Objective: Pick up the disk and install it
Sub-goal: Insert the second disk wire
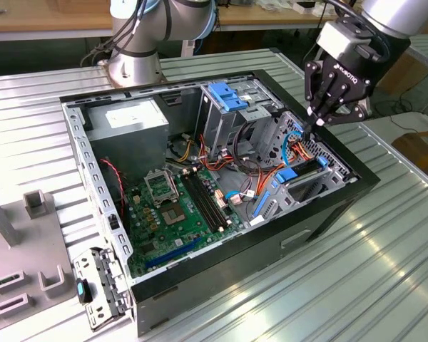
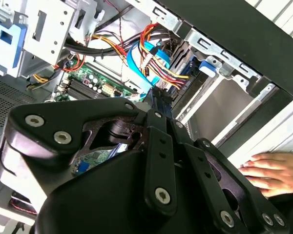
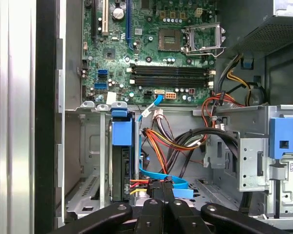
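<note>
Computer case [image 1: 328, 214]: black, open, middle of the exterior view.
Motherboard [image 1: 178, 214]: green, lower centre inside the case.
Power-supply box [image 1: 128, 125]: grey, upper left inside the case.
Blue bracket [image 1: 232, 96]: atop the metal cage, upper centre.
Table [image 1: 385, 285]: ribbed metal.
Wires [image 3: 171, 141]: red, orange, black bundle.

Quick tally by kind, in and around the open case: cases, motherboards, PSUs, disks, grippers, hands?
Black open metal computer case: 1
Green motherboard: 1
Grey metal power-supply box: 1
Blue-railed disk standing in the lower bay: 1
Black gripper, jaws shut: 1
Person's hand: 1
Total: 6
</note>
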